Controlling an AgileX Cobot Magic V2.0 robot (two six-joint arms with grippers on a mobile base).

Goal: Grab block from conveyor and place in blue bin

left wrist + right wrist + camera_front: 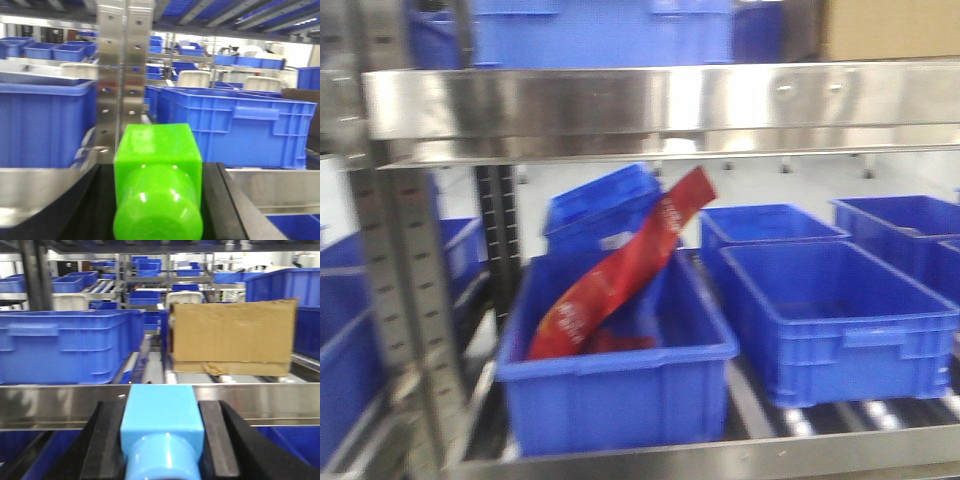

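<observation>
Steel beam (660,100) overhead, red packet (618,277) in near bin (610,400), right bin (840,365) open

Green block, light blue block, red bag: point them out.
green block (158,180), left wrist view, middle, top of its round end.
light blue block (162,430), right wrist view, middle of cube face.
red bag (618,272), front view, mid-length.

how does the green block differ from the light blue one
The green block is lime, the light blue block pale sky blue. The green block sits in the left pincer, facing a steel upright; the light blue block in the right pincer, facing a cardboard box. Both are cubes with rounded stubs.
</observation>
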